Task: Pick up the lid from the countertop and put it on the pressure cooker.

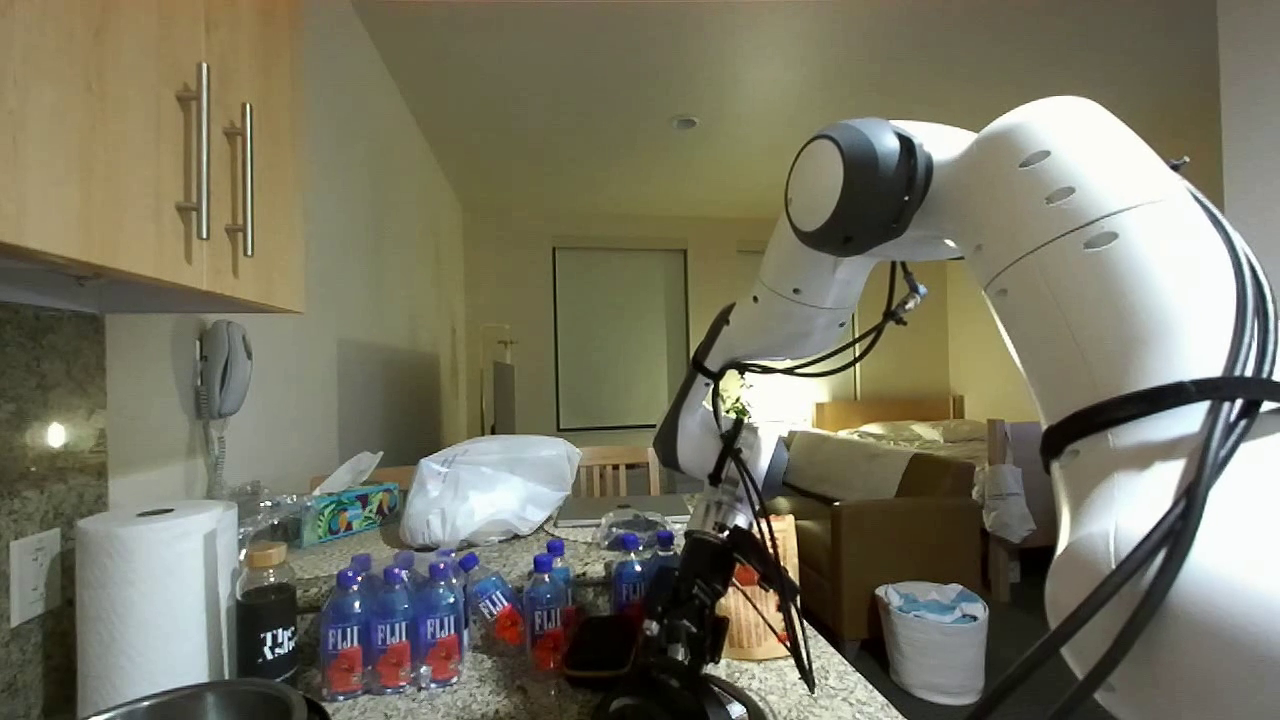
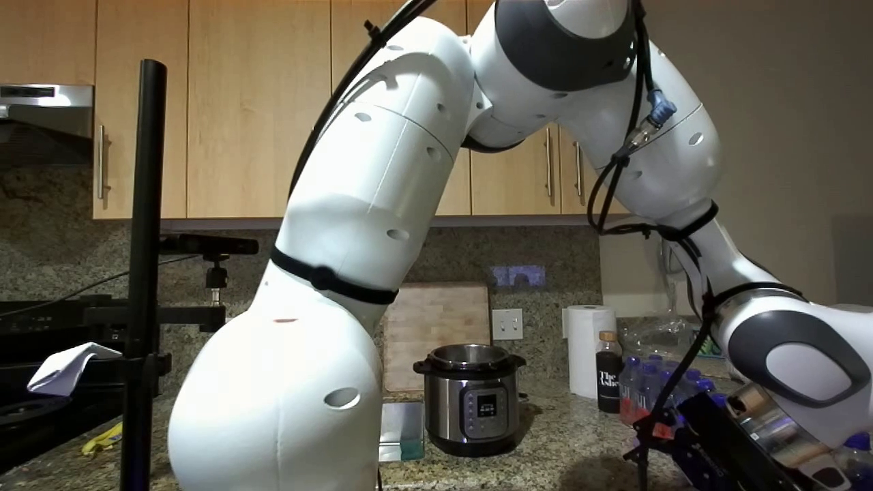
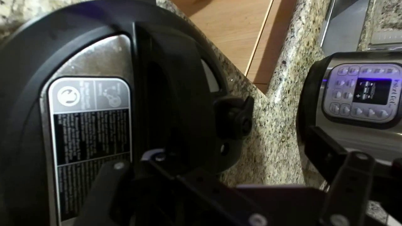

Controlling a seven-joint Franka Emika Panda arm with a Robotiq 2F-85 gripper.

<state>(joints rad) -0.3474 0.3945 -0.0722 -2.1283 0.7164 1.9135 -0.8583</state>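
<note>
The dark round lid, with a label plate and a raised black handle, fills the left of the wrist view. In an exterior view only part of the lid shows at the bottom edge, under my gripper. In the wrist view my gripper has its fingers wide apart, one over the lid near its handle, the other beyond its edge. Contact cannot be told. The pressure cooker stands uncovered on the counter; its rim and its panel side also show.
Several water bottles stand behind the gripper, one tilted. A black jar and paper towel roll stand by the wall. A cutting board leans behind the cooker. The countertop edge runs near the lid.
</note>
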